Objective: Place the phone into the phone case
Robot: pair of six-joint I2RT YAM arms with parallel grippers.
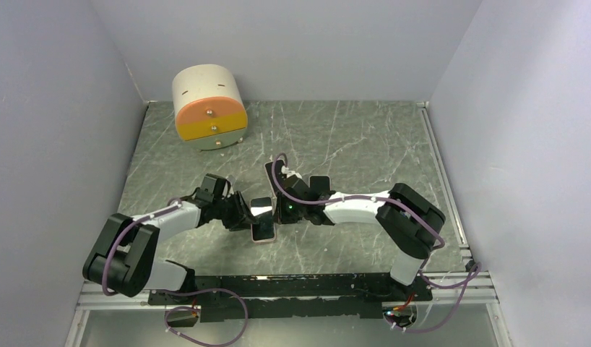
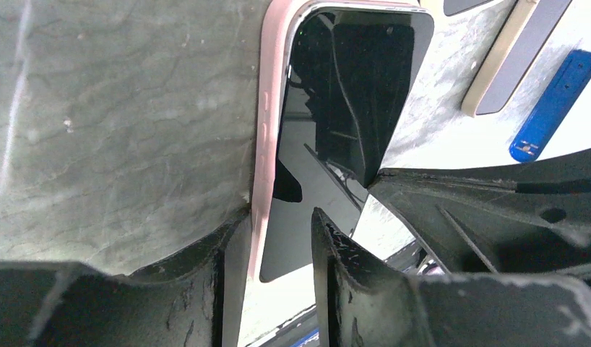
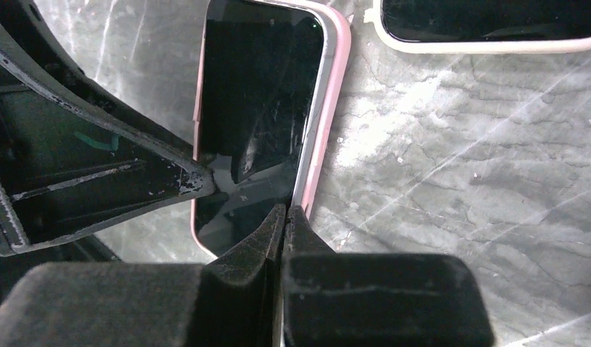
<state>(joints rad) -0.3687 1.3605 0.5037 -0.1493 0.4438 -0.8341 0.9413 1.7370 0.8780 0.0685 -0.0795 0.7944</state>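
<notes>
The phone, with a black glossy screen, lies face up in the pink phone case on the marble table between both arms. In the left wrist view my left gripper stands open astride the pink case rim, one finger outside the rim and the other on the phone screen. In the right wrist view my right gripper is shut, with nothing between its fingers. Its tips press where the phone edge meets the case rim. That side of the phone sits slightly above the rim.
A cream and orange drawer box stands at the back left. Another dark phone in a white case lies just beyond the pink one. A beige-edged case and a blue object lie close by. Grey walls enclose the table.
</notes>
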